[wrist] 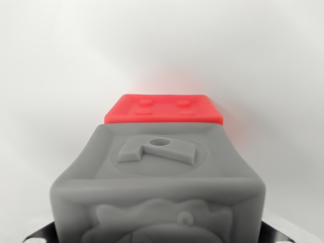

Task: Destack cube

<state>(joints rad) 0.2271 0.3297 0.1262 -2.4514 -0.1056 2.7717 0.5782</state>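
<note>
A grey cube [159, 187] fills the lower half of the wrist view, very close to the camera. It has a raised emblem with a small hole on its top face and a relief on its front face. Only the dark edges of my gripper [159, 239] show, at the bottom corners. They press against the grey cube's left and right sides, so the gripper is shut on it. Behind the grey cube lies a red cube [164, 109]. Its studded top face is visible and its lower part is hidden.
A plain white surface [55, 76] surrounds both cubes, with a faint red glow around the red cube. No other objects appear in view.
</note>
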